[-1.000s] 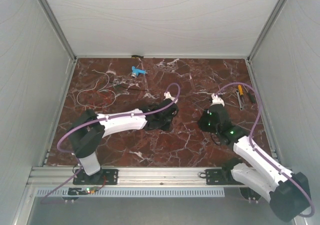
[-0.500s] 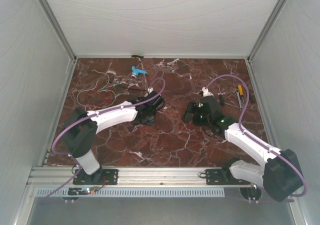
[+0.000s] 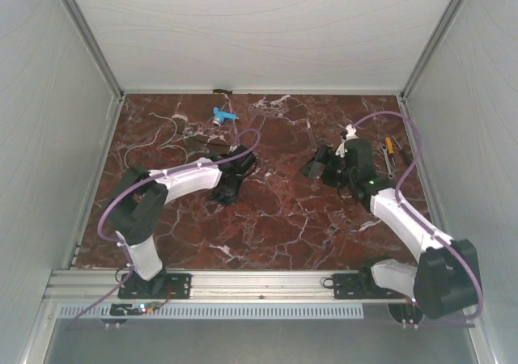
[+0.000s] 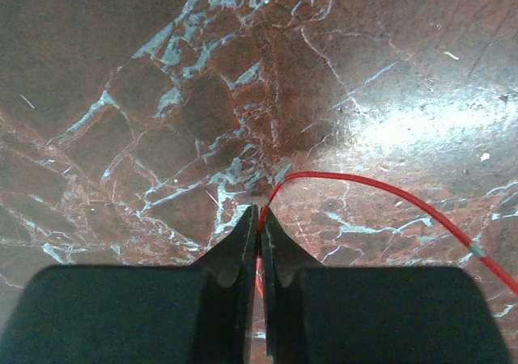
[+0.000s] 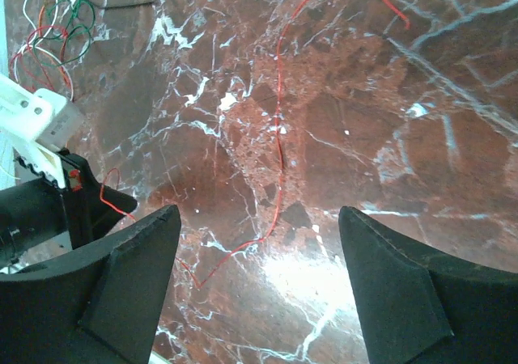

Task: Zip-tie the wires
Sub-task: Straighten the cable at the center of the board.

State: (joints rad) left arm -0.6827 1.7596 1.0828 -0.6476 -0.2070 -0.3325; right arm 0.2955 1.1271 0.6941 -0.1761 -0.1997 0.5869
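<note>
In the left wrist view my left gripper (image 4: 260, 212) is shut on a thin red wire (image 4: 380, 188), which leaves the tips and arcs off to the right over the marble. From above, that gripper (image 3: 224, 191) sits left of the table's centre. My right gripper (image 5: 259, 212) is open, hovering over the same red wire (image 5: 279, 137) lying loose on the table (image 5: 421, 162); nothing is between its fingers. From above it (image 3: 317, 163) is right of centre. The other wires (image 3: 164, 135), white, red and green loops (image 5: 47, 32), lie at the back left.
A small blue-and-white plastic piece (image 3: 222, 115) lies near the back edge. Hand tools with yellow handles (image 3: 390, 154) lie at the back right. The left arm's black wrist and white bracket (image 5: 36, 129) show at the left edge of the right wrist view. Walls enclose the table.
My right gripper has opened and its arm has stretched toward the back of the table. My left arm has swung left and down, still shut on the red wire.
</note>
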